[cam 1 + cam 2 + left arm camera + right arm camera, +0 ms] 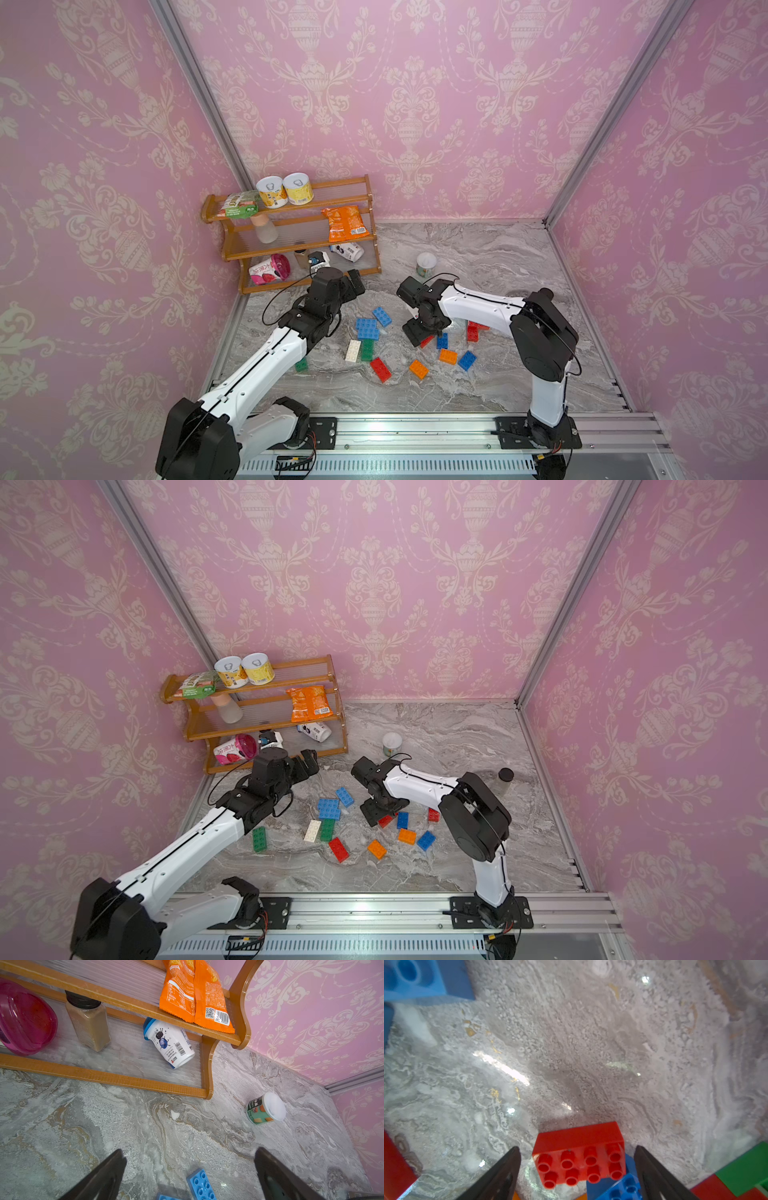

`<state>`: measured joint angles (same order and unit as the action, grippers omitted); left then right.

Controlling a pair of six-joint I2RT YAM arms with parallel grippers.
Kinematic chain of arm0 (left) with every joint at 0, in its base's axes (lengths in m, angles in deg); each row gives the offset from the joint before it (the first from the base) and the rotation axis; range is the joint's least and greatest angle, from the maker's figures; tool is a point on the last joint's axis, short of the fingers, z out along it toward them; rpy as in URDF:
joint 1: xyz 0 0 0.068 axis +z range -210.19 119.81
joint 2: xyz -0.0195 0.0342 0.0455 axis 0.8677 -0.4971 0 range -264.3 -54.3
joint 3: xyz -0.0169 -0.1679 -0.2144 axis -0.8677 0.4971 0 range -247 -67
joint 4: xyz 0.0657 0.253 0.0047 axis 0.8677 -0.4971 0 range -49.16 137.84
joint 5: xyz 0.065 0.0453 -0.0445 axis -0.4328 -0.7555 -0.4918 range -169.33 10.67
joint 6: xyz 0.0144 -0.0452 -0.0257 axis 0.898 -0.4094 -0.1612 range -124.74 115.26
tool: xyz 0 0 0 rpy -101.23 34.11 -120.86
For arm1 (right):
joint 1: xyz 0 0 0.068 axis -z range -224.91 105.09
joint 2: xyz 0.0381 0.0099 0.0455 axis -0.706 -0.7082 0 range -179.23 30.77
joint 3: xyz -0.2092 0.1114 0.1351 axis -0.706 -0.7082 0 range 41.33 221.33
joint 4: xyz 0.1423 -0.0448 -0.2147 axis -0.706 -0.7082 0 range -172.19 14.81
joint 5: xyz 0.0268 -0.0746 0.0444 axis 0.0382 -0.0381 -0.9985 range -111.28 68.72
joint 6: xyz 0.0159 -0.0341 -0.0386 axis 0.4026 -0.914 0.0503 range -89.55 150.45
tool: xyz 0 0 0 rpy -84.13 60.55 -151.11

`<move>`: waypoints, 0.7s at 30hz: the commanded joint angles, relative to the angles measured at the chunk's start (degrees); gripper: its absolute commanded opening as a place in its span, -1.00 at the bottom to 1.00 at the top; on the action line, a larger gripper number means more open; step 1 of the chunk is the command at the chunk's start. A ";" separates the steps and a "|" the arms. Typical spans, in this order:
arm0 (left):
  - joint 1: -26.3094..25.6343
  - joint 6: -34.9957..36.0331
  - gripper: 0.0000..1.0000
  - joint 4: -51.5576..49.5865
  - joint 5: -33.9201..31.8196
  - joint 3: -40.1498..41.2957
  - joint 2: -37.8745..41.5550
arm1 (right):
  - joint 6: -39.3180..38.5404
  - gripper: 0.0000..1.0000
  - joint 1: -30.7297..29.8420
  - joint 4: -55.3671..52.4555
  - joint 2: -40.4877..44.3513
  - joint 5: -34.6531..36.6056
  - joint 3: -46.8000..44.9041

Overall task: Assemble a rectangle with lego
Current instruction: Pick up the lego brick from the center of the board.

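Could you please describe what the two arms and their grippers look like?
The left arm and right arm have white links, bulky black joints and thin black cables looping outside. The left gripper and right gripper have dark, tapered fingers.

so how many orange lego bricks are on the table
2. One orange brick lies beside the tilted blue brick; the other orange brick lies nearer the front, near the red brick. The right arm may hide more.

Grey marbled worktop point(498, 257), loaded.
Lego bricks point(368, 328) scattered at frame centre; wooden rack point(299, 248) centre-left against the wall; white-lidded cup point(426, 264) upright, right of it.
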<state>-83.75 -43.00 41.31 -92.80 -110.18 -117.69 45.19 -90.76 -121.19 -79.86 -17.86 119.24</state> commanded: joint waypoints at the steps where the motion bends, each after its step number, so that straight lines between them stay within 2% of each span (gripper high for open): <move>1: -0.44 0.01 0.98 -1.03 -1.55 0.00 0.55 | -1.06 0.72 0.35 -1.81 -1.45 0.48 1.48; 21: -0.46 -0.45 0.99 -0.75 -1.52 -0.49 -0.70 | -0.70 0.58 0.69 -1.46 -0.63 -1.62 -1.00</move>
<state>-83.75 -43.02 41.34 -93.17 -110.18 -117.83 45.19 -90.32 -121.60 -80.43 -18.52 119.19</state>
